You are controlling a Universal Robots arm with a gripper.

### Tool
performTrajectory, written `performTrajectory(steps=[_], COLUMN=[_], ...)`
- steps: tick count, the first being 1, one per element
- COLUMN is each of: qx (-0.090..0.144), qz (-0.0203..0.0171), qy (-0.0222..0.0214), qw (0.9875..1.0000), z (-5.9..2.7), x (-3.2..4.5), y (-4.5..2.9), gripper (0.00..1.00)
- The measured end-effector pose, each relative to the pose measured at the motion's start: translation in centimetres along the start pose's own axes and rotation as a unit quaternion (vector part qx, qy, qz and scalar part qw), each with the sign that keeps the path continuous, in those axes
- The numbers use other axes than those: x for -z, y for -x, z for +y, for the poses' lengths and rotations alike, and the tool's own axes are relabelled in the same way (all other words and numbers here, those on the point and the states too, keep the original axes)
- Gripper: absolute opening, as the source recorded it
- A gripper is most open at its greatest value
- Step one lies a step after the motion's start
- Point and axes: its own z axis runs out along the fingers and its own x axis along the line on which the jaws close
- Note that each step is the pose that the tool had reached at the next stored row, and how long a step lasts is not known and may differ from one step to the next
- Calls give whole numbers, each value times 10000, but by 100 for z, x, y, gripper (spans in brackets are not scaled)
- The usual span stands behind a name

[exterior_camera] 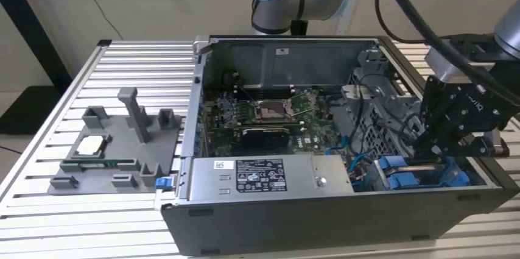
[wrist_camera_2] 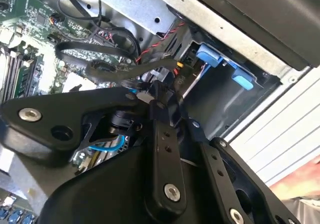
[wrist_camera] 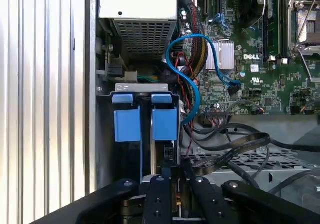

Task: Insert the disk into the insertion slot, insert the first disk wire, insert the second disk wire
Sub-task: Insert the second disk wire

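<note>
The disk (exterior_camera: 404, 178) sits upright in the insertion slot at the case's front corner on the exterior view's right, and its bright blue carrier tabs (wrist_camera: 165, 124) face up. My gripper (exterior_camera: 422, 160) reaches down into the case right over it. In both wrist views the black fingers (wrist_camera: 159, 189) come together at the disk's rear edge. The gripper (wrist_camera: 172, 171) looks shut on a small dark wire connector (wrist_camera_2: 145, 95). A flat black wire (wrist_camera_2: 107, 69) loops just beyond the gripper (wrist_camera_2: 152, 91).
The open case (exterior_camera: 325, 222) lies on a slatted metal table (exterior_camera: 49, 210). A labelled power supply box (exterior_camera: 260, 177) and the motherboard (exterior_camera: 268, 113) are beside the bay. A blue cable (wrist_camera: 192, 39) and black wires (wrist_camera: 235, 144) crowd it. A grey fixture (exterior_camera: 114, 149) stands at the exterior view's left.
</note>
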Motion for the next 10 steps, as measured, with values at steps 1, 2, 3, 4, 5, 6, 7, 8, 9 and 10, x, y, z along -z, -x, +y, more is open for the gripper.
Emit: performTrajectory(steps=[1, 2, 3, 4, 5, 6, 7, 8, 9, 10], qx=[-1, -1, -1, -1, -2, -2, -1, -1, -1, -1], qz=[5, 4, 5, 6, 6, 6, 6, 7, 6, 8], qy=[0, 0, 0, 0, 0, 0, 0, 0, 0, 0], qw=[10000, 10000, 10000, 10000, 10000, 10000, 10000, 10000, 10000, 10000], z=[4, 8, 12, 16, 21, 25, 29, 31, 31, 31], x=[49, 93, 139, 188, 231, 279, 322, 338, 337, 337], y=[4, 6, 10, 13, 16, 20, 22, 24, 24, 23], gripper=[24, 24, 24, 24, 24, 24, 24, 24, 24, 24])
